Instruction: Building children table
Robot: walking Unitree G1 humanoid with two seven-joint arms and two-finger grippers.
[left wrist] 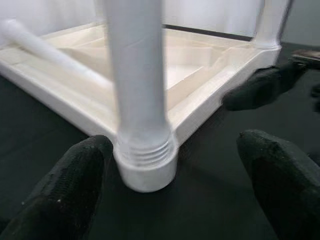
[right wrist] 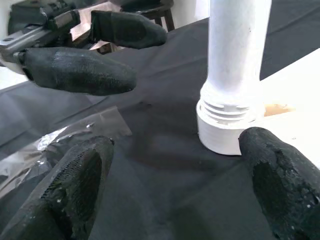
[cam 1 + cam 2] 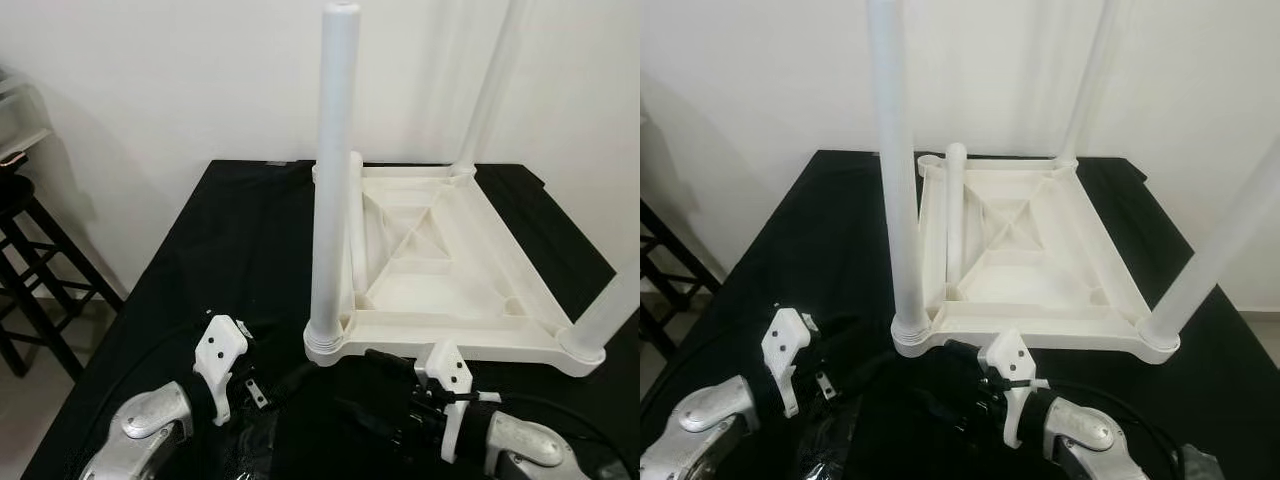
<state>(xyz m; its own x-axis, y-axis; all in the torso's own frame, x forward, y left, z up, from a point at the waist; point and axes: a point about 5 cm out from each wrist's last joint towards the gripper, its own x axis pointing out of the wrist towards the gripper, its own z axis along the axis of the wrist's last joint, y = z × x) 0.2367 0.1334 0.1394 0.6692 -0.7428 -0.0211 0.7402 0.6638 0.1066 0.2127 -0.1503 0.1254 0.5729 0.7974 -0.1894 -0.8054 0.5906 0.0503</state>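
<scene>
L end effector (image 3: pixel 262 385) agape, R end effector (image 3: pixel 385 395) agape

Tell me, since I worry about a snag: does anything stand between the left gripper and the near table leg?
Nothing visible does. The left gripper is open, and bare black cloth lies between its fingers and the near leg, which stands upright in its corner socket.

Black tabletop (image 3: pixel 230 250) lies open at nine o'clock of the near leg (image 3: pixel 330 190). That leg stands beyond the open path between left pincer (image 3: pixel 262 378) and right pincer (image 3: pixel 385 372); a loose leg (image 3: pixel 954 215) lies inside the frame (image 3: pixel 440 262).
</scene>
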